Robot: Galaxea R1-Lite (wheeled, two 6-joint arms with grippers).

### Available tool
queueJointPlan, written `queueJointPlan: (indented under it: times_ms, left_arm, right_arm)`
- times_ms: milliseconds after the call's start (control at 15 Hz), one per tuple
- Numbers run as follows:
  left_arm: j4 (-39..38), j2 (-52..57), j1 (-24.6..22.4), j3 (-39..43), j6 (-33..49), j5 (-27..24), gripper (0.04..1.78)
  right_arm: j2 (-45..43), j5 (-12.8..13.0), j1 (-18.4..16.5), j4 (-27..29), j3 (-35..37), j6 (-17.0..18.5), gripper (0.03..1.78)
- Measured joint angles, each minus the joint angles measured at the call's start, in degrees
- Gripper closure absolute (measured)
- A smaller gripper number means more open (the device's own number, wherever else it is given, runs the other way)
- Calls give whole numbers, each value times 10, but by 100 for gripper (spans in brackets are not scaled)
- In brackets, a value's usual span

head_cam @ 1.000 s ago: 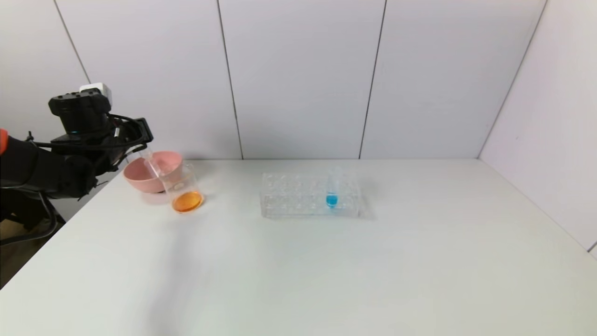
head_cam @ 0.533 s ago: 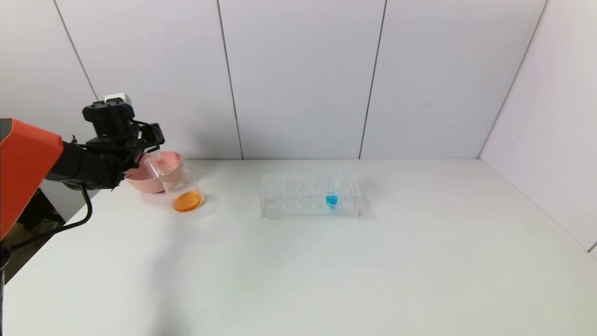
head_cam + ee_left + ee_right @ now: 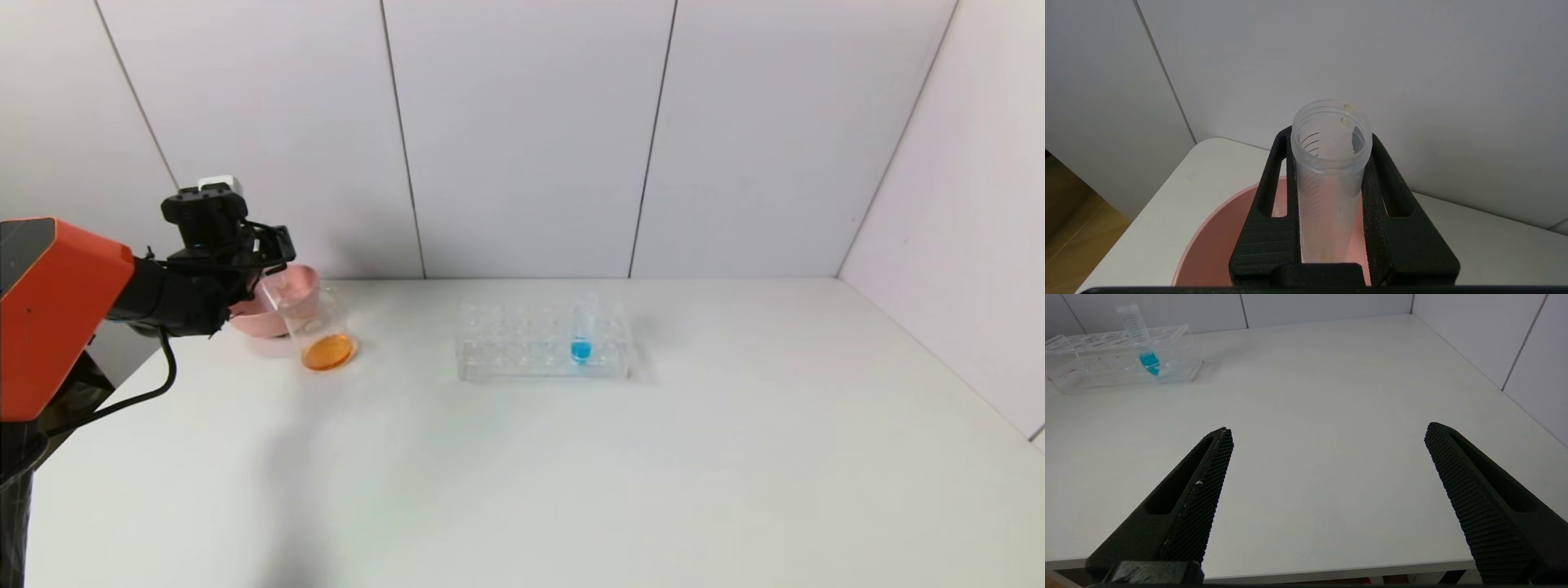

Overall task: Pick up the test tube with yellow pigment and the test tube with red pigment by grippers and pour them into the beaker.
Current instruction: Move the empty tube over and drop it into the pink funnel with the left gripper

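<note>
Tubes, two in view. One empty tube (image 3: 1330, 179), clear, graduated lines on its wall, no digits readable; two small yellowish droplets at its rim and a trace of yellow near its tip; clamped between the fingers (image 3: 1267, 228) of the left gripper (image 3: 265, 253), held over the pink bowl (image 3: 298, 286) at the tabletop's far left. Which pigment it carried cannot be told for sure. One tube with blue liquid (image 3: 581, 331), upright in the rack.

Beaker (image 3: 318, 327), one: clear, a small white oval mark on its wall, orange liquid at the bottom; stands just in front of the bowl, beside the left gripper.

Bowl, one: pink, behind the beaker.

Rack (image 3: 522, 347), one: clear, rectangular, mid-tabletop, well apart from the beaker; faint red print on its end wall, not readable.

Grippers, two. Left as above. Right gripper (image 3: 1327, 465): fingers spread wide, holding nothing, over the near edge of the tabletop (image 3: 653, 474).
</note>
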State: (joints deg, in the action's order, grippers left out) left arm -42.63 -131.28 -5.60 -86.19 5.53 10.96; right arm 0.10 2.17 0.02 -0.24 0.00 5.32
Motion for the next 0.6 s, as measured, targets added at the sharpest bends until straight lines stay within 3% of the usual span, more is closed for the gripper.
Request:
queueJointPlan:
  times_ms: [600]
  left_arm:
    - [8,2,1,6,-15,12,138]
  right_arm:
    - [0,0,0,0,0,0,10]
